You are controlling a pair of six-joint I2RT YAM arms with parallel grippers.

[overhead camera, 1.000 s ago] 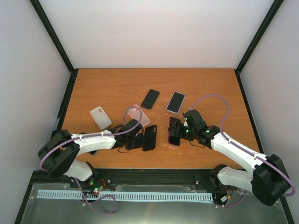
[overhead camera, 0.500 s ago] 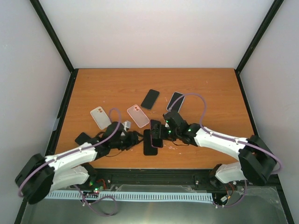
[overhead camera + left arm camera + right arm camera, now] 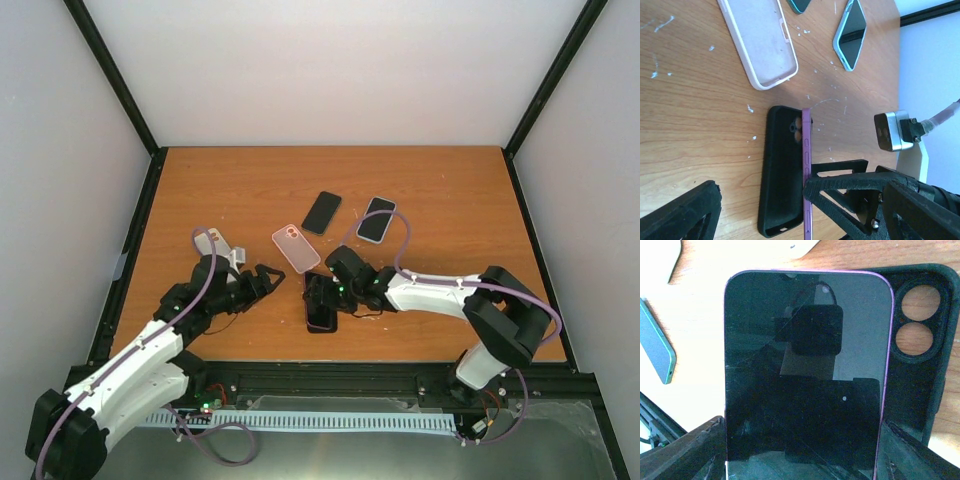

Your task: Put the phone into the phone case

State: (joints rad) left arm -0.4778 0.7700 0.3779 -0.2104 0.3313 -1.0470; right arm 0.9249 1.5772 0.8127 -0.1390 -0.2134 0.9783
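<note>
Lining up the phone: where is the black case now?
In the left wrist view the black case lies open side up mid-frame, just below the pink case, the purple phone on edge along its right edge.

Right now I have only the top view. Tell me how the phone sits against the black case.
Observer: In the left wrist view the phone stands on its long edge along one side of the case. It is not laid in.
Operator: Give me the case's state.
Observer: It lies open side up with nothing inside.
Operator: Report the grip.
Observer: The right wrist view shows the right gripper shut on the phone, with the screen facing that camera.
</note>
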